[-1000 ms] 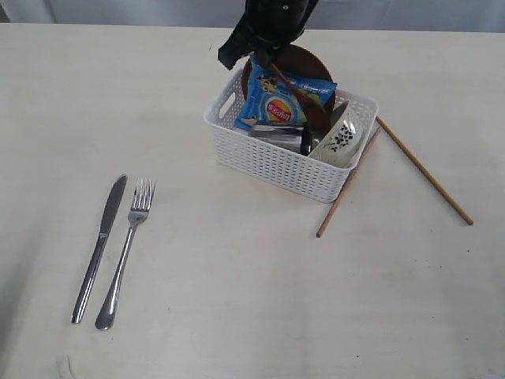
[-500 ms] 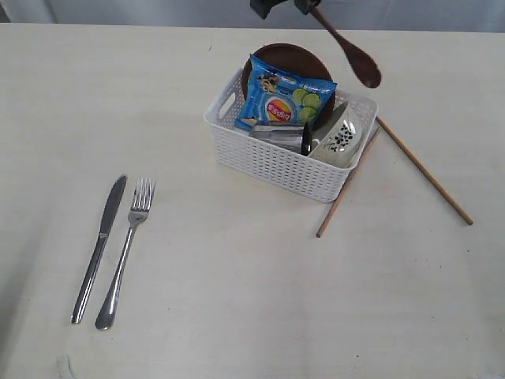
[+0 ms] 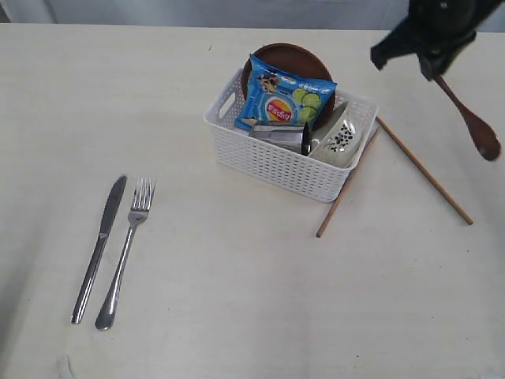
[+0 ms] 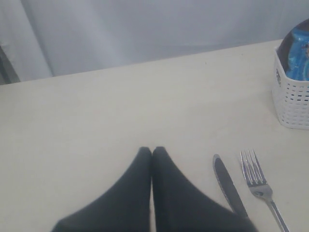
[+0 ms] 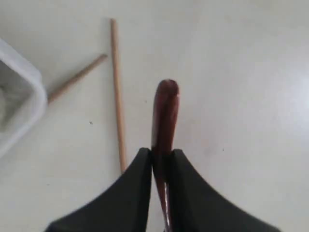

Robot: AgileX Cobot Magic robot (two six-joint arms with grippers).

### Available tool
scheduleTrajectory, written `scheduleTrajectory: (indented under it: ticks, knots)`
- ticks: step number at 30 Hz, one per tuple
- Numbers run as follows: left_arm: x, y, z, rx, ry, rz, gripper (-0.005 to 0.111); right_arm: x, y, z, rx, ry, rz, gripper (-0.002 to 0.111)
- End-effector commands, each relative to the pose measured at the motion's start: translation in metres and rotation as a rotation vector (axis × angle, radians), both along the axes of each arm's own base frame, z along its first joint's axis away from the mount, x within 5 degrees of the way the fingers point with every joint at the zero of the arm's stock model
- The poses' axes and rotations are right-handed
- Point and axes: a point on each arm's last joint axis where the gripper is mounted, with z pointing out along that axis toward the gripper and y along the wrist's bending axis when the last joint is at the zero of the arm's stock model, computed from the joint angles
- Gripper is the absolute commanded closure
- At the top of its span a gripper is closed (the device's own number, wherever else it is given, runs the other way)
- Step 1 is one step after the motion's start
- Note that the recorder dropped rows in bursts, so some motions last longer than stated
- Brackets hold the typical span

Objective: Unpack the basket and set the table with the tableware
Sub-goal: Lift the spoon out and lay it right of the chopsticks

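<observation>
the right end effector (image 5: pixel 161 153) grasps the wooden spoon (image 3: pixel 483 140) by its handle, in the air right of the basket (image 3: pixel 276 162); its long axis slants down toward bare desk (image 3: pixel 442 300) past the chopsticks (image 3: pixel 424 170).

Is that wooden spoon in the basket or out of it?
Out. The right gripper holds the spoon by its handle, hanging over the table, right of the basket.

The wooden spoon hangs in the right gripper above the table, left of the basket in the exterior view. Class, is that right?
No: the wooden spoon does hang in the right gripper above the table, but right of the basket, not left. The exterior view shows it.
</observation>
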Motion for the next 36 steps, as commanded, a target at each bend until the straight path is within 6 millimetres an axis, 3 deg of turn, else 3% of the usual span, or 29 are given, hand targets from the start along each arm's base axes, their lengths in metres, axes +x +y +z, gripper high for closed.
scheduleTrajectory:
  ticks: [1, 4, 10, 15, 19, 25, 30, 36]
  knots:
    - [0.000, 0.000, 0.000, -0.003, -0.007, 0.002, 0.107, -0.001, -0.033, -0.034, 0.025, -0.008, -0.067, 0.109]
    - [0.000, 0.000, 0.000, -0.003, -0.007, 0.002, 0.107, 0.000, -0.044, -0.055, 0.039, -0.013, -0.057, 0.109]
    - [0.000, 0.000, 0.000, -0.003, -0.007, 0.002, 0.107, 0.007, -0.045, -0.091, 0.030, 0.052, -0.020, 0.108]
    - [0.000, 0.000, 0.000, -0.003, -0.007, 0.002, 0.107, 0.010, -0.041, -0.106, 0.071, 0.056, -0.032, 0.108]
    - [0.000, 0.000, 0.000, -0.003, -0.007, 0.002, 0.107, 0.011, -0.040, -0.105, 0.078, 0.048, -0.033, 0.104]
    - [0.000, 0.000, 0.000, -0.003, -0.007, 0.002, 0.107, 0.010, -0.038, -0.101, 0.091, 0.043, -0.043, 0.067]
    - [0.000, 0.000, 0.000, -0.003, -0.007, 0.002, 0.107, 0.009, -0.036, -0.089, 0.105, 0.010, -0.058, 0.066]
    - [0.000, 0.000, 0.000, -0.003, -0.007, 0.002, 0.107, 0.008, -0.022, -0.054, 0.175, -0.029, -0.095, 0.066]
